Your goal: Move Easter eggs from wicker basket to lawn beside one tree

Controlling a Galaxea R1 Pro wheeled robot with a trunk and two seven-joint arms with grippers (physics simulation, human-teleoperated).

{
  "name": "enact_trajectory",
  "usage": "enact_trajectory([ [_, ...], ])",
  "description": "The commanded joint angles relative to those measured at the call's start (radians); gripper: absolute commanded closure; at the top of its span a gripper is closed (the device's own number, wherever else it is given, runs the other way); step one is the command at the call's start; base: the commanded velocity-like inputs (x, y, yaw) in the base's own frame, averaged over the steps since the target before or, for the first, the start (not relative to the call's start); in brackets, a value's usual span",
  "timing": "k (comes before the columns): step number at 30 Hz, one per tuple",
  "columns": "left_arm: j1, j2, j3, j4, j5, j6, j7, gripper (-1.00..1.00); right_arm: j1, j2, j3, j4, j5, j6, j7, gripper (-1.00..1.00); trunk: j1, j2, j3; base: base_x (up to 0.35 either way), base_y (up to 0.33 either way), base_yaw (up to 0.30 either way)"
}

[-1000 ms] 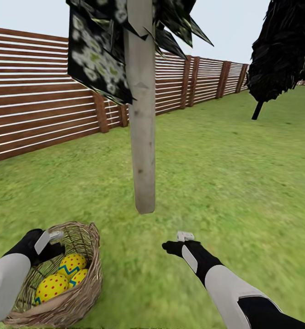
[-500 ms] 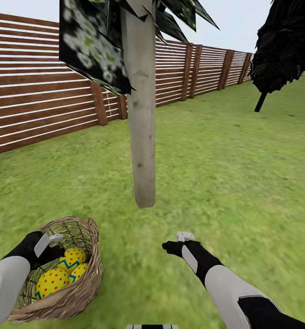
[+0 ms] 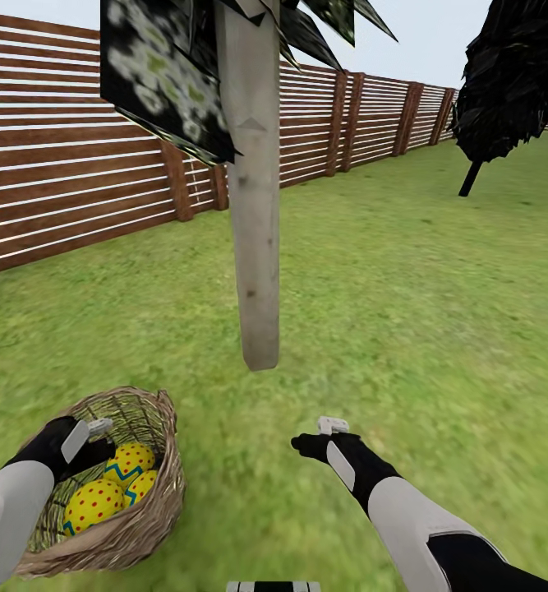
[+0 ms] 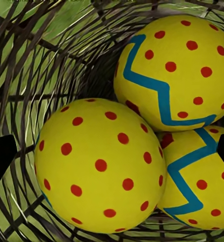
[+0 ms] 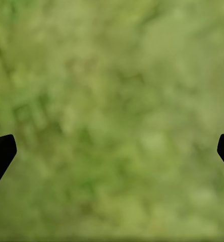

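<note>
Head view: one wicker basket (image 3: pixel 146 514) sits on the lawn (image 3: pixel 405 312) at lower left, just short of one pale-trunked tree (image 3: pixel 255 247) with dark speckled foliage. Three eggs (image 3: pixel 113 487) lie inside it, yellow with red dots and blue zigzags, packed against each other. The left gripper (image 3: pixel 93 448) is inside the basket mouth, above the eggs; its fingers are too dark here to tell their spread. The right gripper (image 3: pixel 310 446) hangs over bare grass, beside the basket and near the trunk's foot. One black tree (image 3: pixel 512 78) stands well apart at upper right. One slatted wooden fence (image 3: pixel 76 197) runs along the back.

Left wrist view: three eggs (image 4: pixel 99 166) counted, all touching, with basket weave (image 4: pixel 46 55) around them. Two black fingertips (image 4: pixel 1 156) show at opposite edges, set wide apart, holding nothing.

Right wrist view: blurred grass (image 5: pixel 112 116). Two black fingertips (image 5: pixel 1 151) at opposite edges, wide apart, nothing between them.
</note>
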Motion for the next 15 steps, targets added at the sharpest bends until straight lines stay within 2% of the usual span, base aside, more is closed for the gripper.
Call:
enact_trajectory([
  [1,0.000,0.000,0.002,-0.001,0.011,0.003,0.007,-1.00,0.000,0.000,0.000,-0.002,-0.007,0.005,-0.001,-1.00,0.000,-0.001,-0.005,0.000,0.000,0.000],
  [8,0.000,0.000,0.002,-0.001,0.010,0.002,0.007,-1.00,0.000,0.000,0.000,-0.002,-0.007,0.005,-0.001,-1.00,0.003,-0.002,-0.032,0.000,0.000,0.000],
  [15,0.003,0.001,0.002,-0.001,0.009,0.001,0.012,-1.00,0.000,0.000,0.002,-0.001,-0.007,0.005,-0.001,-1.00,0.003,-0.002,-0.032,0.000,0.000,0.000],
])
